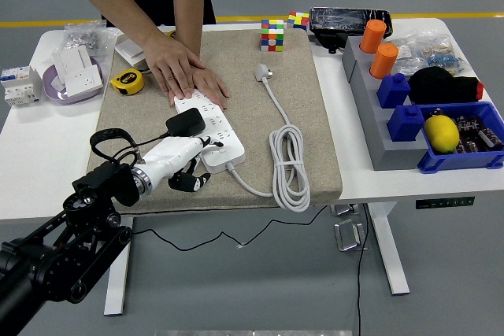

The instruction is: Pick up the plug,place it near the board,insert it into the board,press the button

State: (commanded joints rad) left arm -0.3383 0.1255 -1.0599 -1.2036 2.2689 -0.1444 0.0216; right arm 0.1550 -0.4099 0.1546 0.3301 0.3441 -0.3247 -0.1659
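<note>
The left robot hand [189,164] sits at the near left end of the white board [211,129], which lies on a tan mat [299,116] on the tabletop [39,155]. A black plug [185,123] stands on the board just beyond the hand's white back; it looks seated or nearly seated in a socket, though its pins cannot be seen. The robot hand's dark fingers [191,182] curl down at the near edge of the board and hold nothing that shows. The right robot hand is out of view.

A person's hands [189,76] press flat on the far end of the board, holding it down.

Risks from here, as I judge them:
- If the plug is only partly in, a sideways brush from the hand could tilt it or knock it out.
- The button is too small to make out; a press aimed by guess may land on a socket face or the plug body instead.
- A hard push at the near end could slide the board on the mat, despite the person's hold.
- The person's hands lie close on the same board, so a reach toward the far end may hit them.
- The board's white cord [288,164] coils just right of the board and could snag a sweeping finger.
</note>
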